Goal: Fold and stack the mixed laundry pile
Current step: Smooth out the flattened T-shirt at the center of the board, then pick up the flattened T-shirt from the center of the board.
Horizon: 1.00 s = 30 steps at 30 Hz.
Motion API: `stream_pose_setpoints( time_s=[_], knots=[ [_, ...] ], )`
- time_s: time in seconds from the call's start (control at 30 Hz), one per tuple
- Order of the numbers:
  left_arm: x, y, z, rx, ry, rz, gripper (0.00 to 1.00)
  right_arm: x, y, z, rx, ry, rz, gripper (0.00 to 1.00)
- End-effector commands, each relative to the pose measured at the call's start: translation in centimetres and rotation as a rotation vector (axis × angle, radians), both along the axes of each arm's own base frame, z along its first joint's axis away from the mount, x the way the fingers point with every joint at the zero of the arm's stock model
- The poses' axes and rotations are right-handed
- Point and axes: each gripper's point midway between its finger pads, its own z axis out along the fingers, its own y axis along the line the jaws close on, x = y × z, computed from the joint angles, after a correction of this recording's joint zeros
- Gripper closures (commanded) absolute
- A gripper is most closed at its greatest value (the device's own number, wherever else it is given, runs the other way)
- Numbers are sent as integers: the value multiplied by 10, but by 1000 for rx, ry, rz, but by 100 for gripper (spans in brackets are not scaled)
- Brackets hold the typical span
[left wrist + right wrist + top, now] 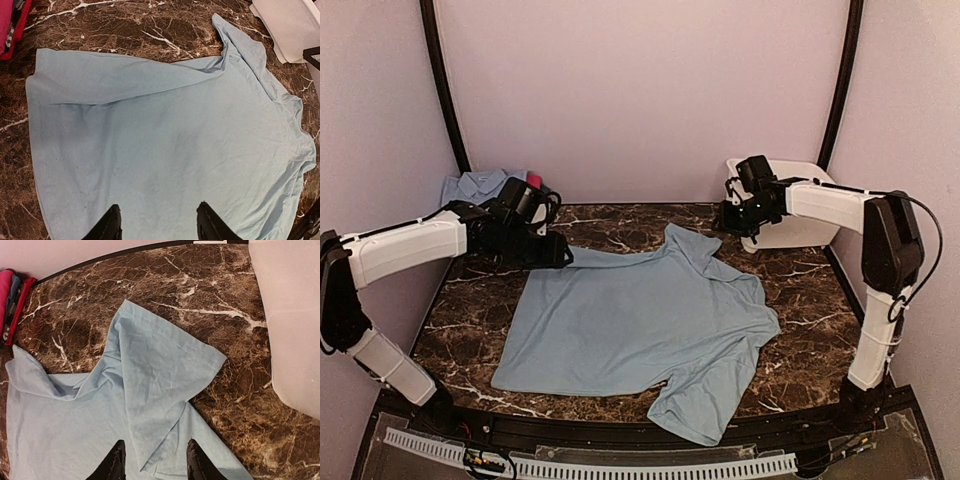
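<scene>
**Handling Note: Pale Blue Shirt, Spread for Folding**

**Location.** The pale blue shirt (640, 320) lies spread almost flat on the dark marble tabletop (800, 300). Its hem faces left, and one sleeve (698, 408) reaches toward the near edge. The remaining garments (480, 186), pale blue and magenta, sit in a heap at the far left corner. The white tub (790, 235) stands at the far right corner, clear of the shirt.

**Gripper state.** The left gripper (556, 253) hovers over the shirt's far left corner, fingers spread, with nothing between them. The right gripper (724, 216) hovers over the far right part of the shirt, beside the tub, its fingers likewise spread and empty.

**Handling.** The fabric appears light, thin and limp. It holds no shape and will drape from any single grip point. It probably slides easily on the polished stone. Take hold at the stitched edges, where the cloth is doubled: the hem corners, the sleeve cuff or the shoulder seam. Pinch one layer only, and lift both ends together to avoid bunching.
</scene>
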Motion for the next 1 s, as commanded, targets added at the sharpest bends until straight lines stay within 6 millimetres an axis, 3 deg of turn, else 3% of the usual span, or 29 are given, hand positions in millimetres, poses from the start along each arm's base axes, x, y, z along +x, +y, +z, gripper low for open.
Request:
stream_pose_setpoints(
  time_s=[0.0, 0.17, 0.43, 0.6, 0.87, 0.9, 0.97],
  knots=[
    [23, 16, 8, 42, -50, 30, 49, 27, -1, -30, -122, -3, -33, 64],
    [41, 31, 10, 49, -70, 68, 49, 45, 2, -53, -180, 10, -38, 68],
    [60, 33, 0, 97, -70, 63, 49, 66, -1, -81, -281, 14, -62, 69],
    [69, 33, 0, 95, -78, 66, 49, 68, -9, -98, -344, 36, -74, 67],
    [75, 35, -1, 100, -82, 82, 49, 71, -1, -120, -339, 70, -40, 67],
    [75, 35, -2, 100, -79, 84, 49, 72, 0, -122, -340, 74, -34, 69],
    [74, 35, -3, 99, -78, 85, 49, 74, 2, -126, -340, 75, -19, 88]
  ],
)
